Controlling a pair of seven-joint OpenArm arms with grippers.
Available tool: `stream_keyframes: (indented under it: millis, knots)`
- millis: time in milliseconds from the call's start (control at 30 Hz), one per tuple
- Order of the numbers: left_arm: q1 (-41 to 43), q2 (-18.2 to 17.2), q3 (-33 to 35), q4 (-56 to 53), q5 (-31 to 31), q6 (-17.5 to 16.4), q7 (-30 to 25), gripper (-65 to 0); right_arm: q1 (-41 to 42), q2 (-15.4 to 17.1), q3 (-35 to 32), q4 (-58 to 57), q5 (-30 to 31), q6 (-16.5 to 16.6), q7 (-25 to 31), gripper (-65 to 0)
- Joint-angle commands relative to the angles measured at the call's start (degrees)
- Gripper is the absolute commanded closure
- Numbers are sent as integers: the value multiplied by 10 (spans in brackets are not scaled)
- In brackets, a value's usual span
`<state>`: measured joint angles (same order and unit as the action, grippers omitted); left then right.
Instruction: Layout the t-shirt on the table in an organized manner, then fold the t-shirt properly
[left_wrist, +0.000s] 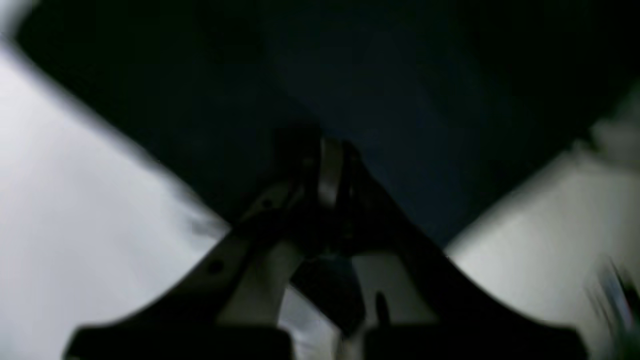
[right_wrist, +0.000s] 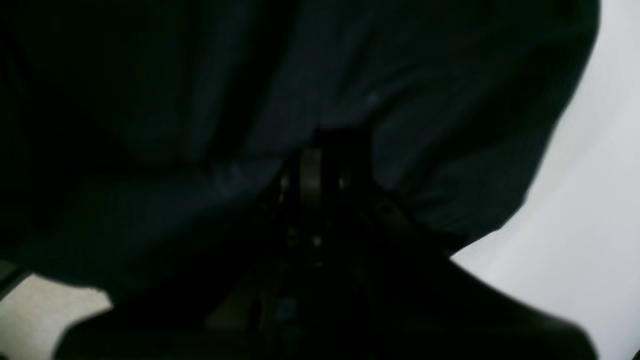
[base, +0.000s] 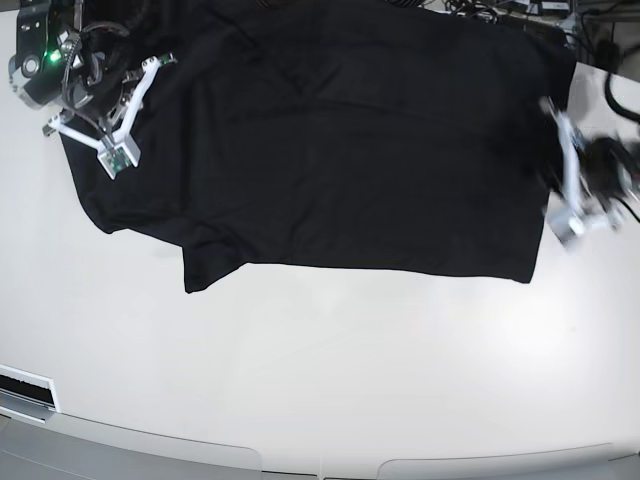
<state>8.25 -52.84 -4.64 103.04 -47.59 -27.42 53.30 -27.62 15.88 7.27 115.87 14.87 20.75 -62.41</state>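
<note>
Right gripper (base: 150, 65) at upper left of frame, left gripper (base: 548, 105) at right edge, each shut and empty. One t-shirt (base: 340, 140) spread across upper desk (base: 330, 380). Two arms counted.

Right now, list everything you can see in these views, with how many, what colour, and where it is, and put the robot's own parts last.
t-shirt: one, black, spread across the far half of the table, one sleeve toward the base view's left.
table: one, glossy white, under everything; its near half is bare.
cables: several, dark, along the far edge behind the shirt; exact count unclear.
right pincer: one, white, at the shirt's edge on the base view's left, shut and empty.
left pincer: one, white, at the shirt's edge on the base view's right, shut and empty; blurred.
</note>
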Motion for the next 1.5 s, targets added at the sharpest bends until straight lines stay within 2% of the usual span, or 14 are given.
stream_keyframes:
  millis: [0, 67, 200, 300, 333, 433, 500, 567, 667, 767, 1000, 1233, 1367, 1467]
  knots:
    - [-14, -5, -30, -3, 2, 8, -20, 0, 1, 5, 3, 11, 1, 0, 5, -65]
    - [-22, 13, -72, -35, 4, 27, -51, 0, 2, 4, 3, 11, 2, 0, 8, -77]
    - [-35, 38, -95, -166, 2, 23, -145, 0, 2, 3, 3, 11, 3, -4, 9, -179]
    - [-89, 68, -95, -290, -9, 15, -155, 0, 5, 3, 3, 11, 3, -9, 17, -221]
    - [-109, 78, -94, -331, -13, 15, -153, -30, 7, 3, 3, 11, 3, -9, 18, -223]
    - [-169, 103, -94, -447, -14, 10, -143, -276, 8, 3, 3, 11, 3, -9, 24, -223]
    - [-205, 116, -94, -522, -11, 11, -143, -360, 7, 3, 3, 11, 3, -9, 23, -223]
    - [-240, 129, -94, -590, -9, 6, -148, -360, 7, 3, 3, 11, 3, -9, 24, -223]
    - [-289, 148, -92, -673, -2, -28, -172, -360, 11, 3, 3, 11, 3, -8, 25, -223]
    - [-321, 170, -92, -721, 36, -27, -207, -360, 11, 3, 3, 11, 3, -9, 28, -223]
    - [-330, 218, -84, -732, 86, -13, -273, -360, 11, 3, 3, 11, 3, -9, 28, -223]
    - [-331, 252, -16, -732, 111, -2, -325, -360, 11, 3, 3, 11, 3, -14, 26, -223]
    - [-335, 260, 17, -732, 100, -37, -323, -360, 11, 3, 3, 11, 3, -30, 27, -223]
    - [-344, 268, 35, -732, 94, -45, -304, -360, 11, 3, 3, 11, 3, -30, 35, -223]
